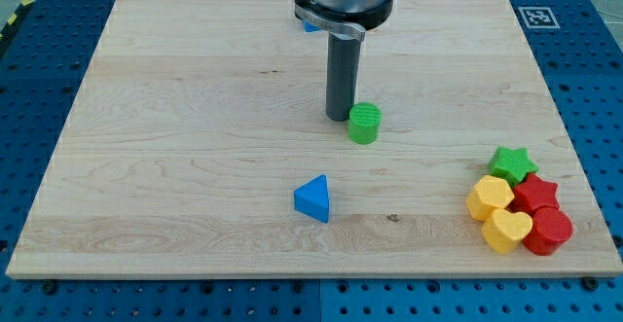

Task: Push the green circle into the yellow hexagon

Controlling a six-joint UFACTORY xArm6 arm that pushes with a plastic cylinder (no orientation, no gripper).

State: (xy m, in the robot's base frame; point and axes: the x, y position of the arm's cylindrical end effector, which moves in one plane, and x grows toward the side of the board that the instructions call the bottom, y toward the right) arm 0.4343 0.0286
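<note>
Risk check: tip behind green circle, long diagonal push ahead

Rod is standing on the board (pixel 146 89) with its tip (pixel 339 119) just at the upper-left edge of the green circle (pixel 364 125), apparently touching it or a hair off; contact cannot be confirmed from this angle. No pincer is fitted on this arm, so nothing is opening, closing or gripping; the rod only pushes.

Green circle is sitting near the board's middle, well apart from the yellow hexagon (pixel 489 197), which is lying toward the view's lower right in a tight cluster: green star (pixel 513 163) touching it above, red star (pixel 535 192) to its right, yellow heart (pixel 507 231) below, red circle (pixel 549 229) beyond that. Blue triangle (pixel 313 198) is sitting below and left of the circle, out of the path. A blue block (pixel 308 25) is partly hiding behind the rod's collar at the top.

Judged hazards:
- Circle is round, so an off-centre push is likely to let it roll off the tip sideways and drift away from the line to the hexagon.
- Drift toward the view's top is risking a hit on the green star first, not the hexagon.
- Overdriving on arrival is risking scattering the cluster, with the heart and red circle lying near the lower edge of the board.
</note>
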